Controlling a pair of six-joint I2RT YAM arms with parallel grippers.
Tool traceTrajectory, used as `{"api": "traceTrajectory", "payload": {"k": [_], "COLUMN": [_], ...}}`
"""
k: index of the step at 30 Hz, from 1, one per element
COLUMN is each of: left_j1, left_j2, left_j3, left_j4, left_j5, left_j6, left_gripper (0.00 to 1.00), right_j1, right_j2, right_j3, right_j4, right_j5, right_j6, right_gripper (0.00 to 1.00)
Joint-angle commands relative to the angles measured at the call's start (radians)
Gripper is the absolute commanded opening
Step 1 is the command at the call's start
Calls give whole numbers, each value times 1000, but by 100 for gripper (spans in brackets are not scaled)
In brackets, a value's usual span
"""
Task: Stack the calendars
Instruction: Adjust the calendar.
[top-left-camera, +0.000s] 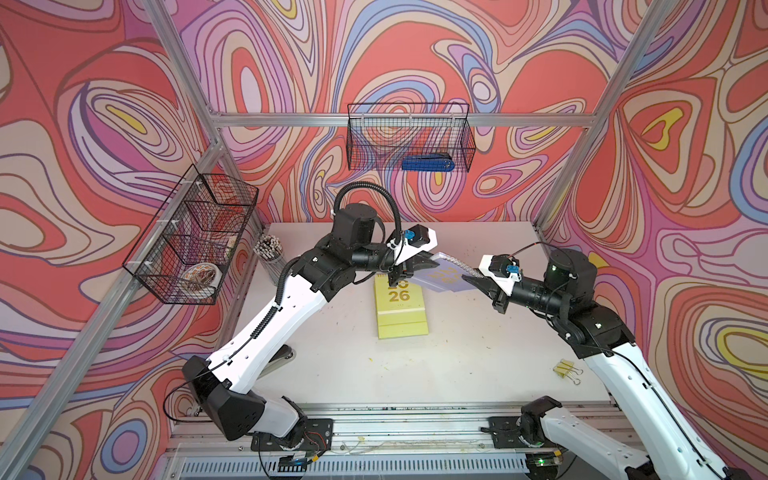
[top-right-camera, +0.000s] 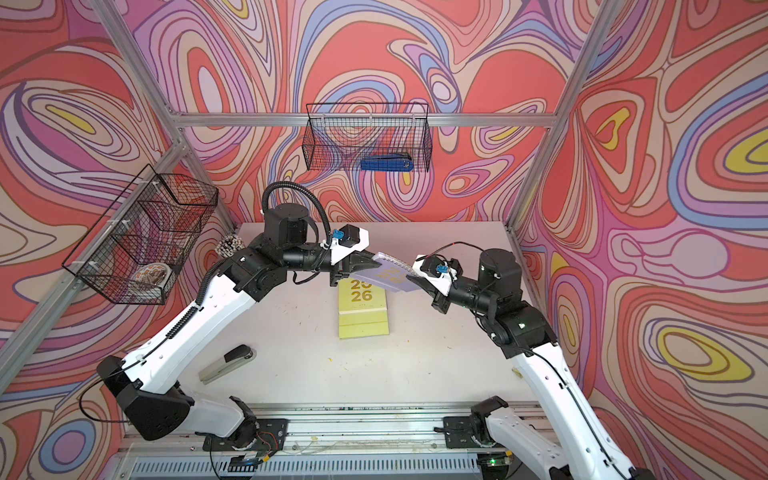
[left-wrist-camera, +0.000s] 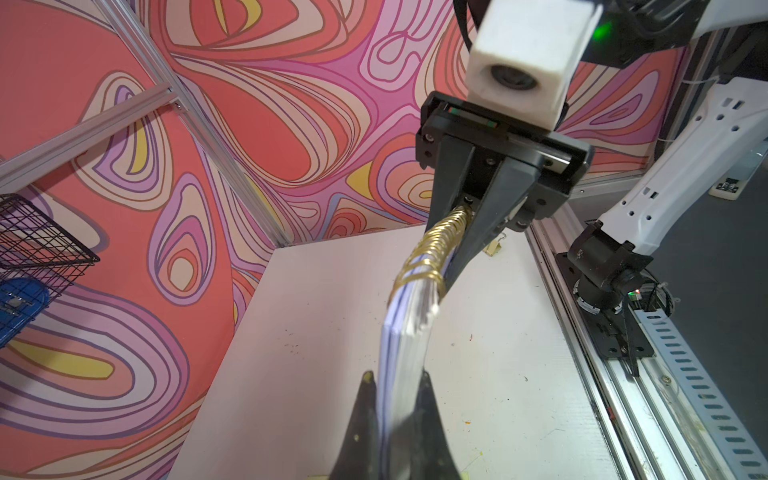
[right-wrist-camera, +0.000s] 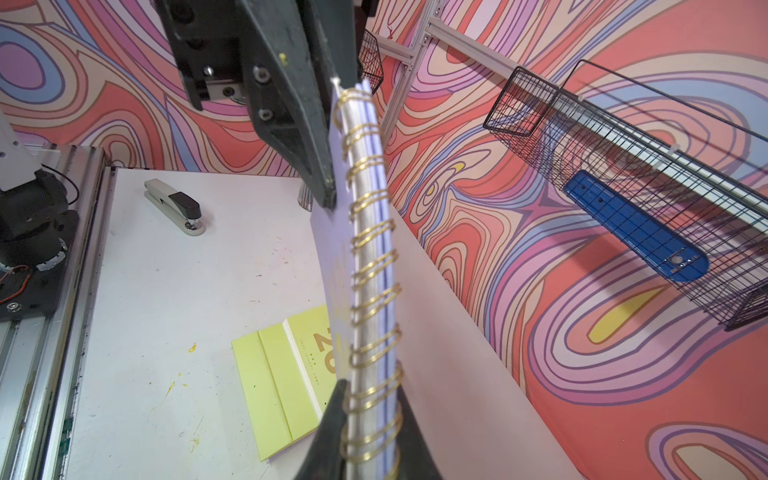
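The lilac calendar (top-left-camera: 442, 277) hangs tilted well above the far end of the yellow-green calendars (top-left-camera: 402, 320) on the counter (top-left-camera: 478, 353). The left gripper (top-left-camera: 427, 262) clenches one end. The right gripper (top-left-camera: 473, 282) flanks the spiral end; whether it is pressing is unclear.

lilac calendar (right-wrist-camera: 332, 257): up in the air
left jaws: pinch its far end
right jaws: one on each side of the gold spiral (right-wrist-camera: 374, 266)
yellow-green calendar (right-wrist-camera: 282, 374): flat on the counter (right-wrist-camera: 166, 270)
stapler (right-wrist-camera: 176, 203): at 8 o'clock from it
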Motion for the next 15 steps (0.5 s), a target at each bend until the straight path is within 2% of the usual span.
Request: {"api": "traceTrajectory", "payload": {"k": [1, 4, 8, 10, 15], "left_j1": [-19, -18, -11, 11, 72], "left_j2": [27, 19, 6, 2, -57], "left_j3": [24, 14, -2, -18, -134], "left_j4": [3, 3, 25, 62, 235], "left_j5": [9, -10, -42, -41, -60], "left_j6": [-39, -33, -77, -160, -383], "left_gripper": [0, 0, 0, 0, 0], "right_j1": [14, 14, 13, 13, 13], "right_j2": [-22, -28, -32, -37, -43], "right_j3": [-20, -33, -85, -125, -208], "right_j4": [101, 122, 209, 276, 451], "right_j5": [8, 47, 133, 183, 250], "right_j6": [-10, 23, 127, 192, 400], "right_gripper": [40, 62, 77, 82, 87]}}
